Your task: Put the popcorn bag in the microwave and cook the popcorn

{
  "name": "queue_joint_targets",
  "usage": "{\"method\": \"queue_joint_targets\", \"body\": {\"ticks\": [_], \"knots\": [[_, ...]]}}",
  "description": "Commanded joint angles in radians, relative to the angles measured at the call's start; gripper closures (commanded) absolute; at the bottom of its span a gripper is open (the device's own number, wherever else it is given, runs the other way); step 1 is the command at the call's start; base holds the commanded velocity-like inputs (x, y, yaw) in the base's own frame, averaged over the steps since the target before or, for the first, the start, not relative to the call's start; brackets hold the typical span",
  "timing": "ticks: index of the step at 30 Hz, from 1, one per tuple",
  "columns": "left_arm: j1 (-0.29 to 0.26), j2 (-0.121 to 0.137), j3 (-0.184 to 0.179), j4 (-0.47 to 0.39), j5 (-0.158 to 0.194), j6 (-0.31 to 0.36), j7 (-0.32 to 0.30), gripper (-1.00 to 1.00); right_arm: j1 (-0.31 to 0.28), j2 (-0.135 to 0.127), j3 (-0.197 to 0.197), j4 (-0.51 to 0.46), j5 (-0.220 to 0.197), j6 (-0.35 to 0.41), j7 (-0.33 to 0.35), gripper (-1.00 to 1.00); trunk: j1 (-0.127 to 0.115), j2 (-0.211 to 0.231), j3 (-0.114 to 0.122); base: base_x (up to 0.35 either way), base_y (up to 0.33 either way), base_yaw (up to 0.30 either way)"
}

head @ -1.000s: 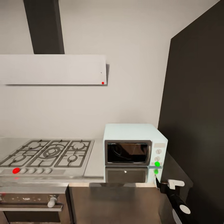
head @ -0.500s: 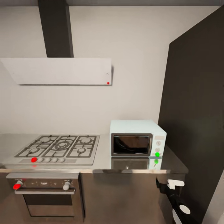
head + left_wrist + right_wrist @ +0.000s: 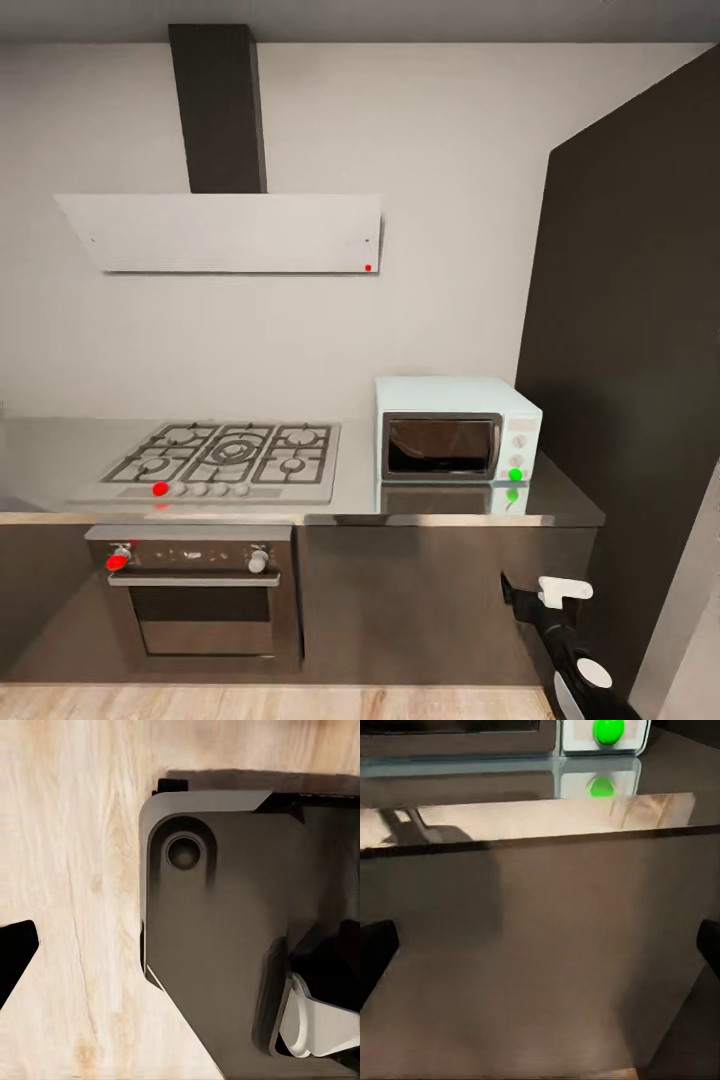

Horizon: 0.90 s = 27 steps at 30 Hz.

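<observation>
The pale mint-blue microwave [image 3: 458,430] stands on the grey steel countertop [image 3: 350,500] against the dark tall cabinet. Its dark glass door is closed and a green light [image 3: 515,474] glows by its knobs. That light [image 3: 607,729] and the countertop edge [image 3: 547,821] also show in the right wrist view. The popcorn bag and the popcorn are out of view. My right gripper [image 3: 540,952] is open, low in front of the cabinet fronts, with nothing between its fingers. My left gripper [image 3: 180,956] points down at the wood floor beside my own base and is open and empty.
A gas hob [image 3: 235,458] lies left of the microwave, with a steel oven [image 3: 200,590] under it and a range hood [image 3: 225,232] above. A tall dark cabinet [image 3: 630,380] walls off the right. Light wood floor [image 3: 250,702] runs in front of the units.
The whole head view has drawn back from the counter: microwave and hob look smaller and farther, and the oven and floor have come into sight. My right arm holds the same pose.
</observation>
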State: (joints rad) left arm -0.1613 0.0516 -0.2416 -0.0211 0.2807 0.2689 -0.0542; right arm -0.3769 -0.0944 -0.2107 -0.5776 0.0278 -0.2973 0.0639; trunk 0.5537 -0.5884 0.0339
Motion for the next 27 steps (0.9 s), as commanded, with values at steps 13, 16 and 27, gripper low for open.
{"method": "queue_joint_targets", "body": {"ticks": [13, 16, 27], "knots": [[0.0, -0.061, -0.007, -0.01, 0.009, -0.125, -0.001, -1.0, -0.001, -0.048, -0.004, 0.085, 0.002, -0.189, -0.008, -1.0, 0.0, -0.001, 0.0, 0.0, 0.0, 0.0], [0.0, -0.062, -0.007, -0.01, 0.009, -0.125, -0.001, -1.0, -0.001, -0.048, -0.002, 0.217, 0.003, -0.189, -0.008, -1.0, 0.0, -0.001, 0.0, 0.0, 0.0, 0.0], [0.0, -0.062, -0.007, -0.009, 0.009, -0.125, -0.001, -1.0, 0.035, -0.046, -0.001, 0.649, 0.004, -0.154, -0.014, -1.0, 0.0, -0.001, 0.0, 0.0, 0.0, 0.0]]}}
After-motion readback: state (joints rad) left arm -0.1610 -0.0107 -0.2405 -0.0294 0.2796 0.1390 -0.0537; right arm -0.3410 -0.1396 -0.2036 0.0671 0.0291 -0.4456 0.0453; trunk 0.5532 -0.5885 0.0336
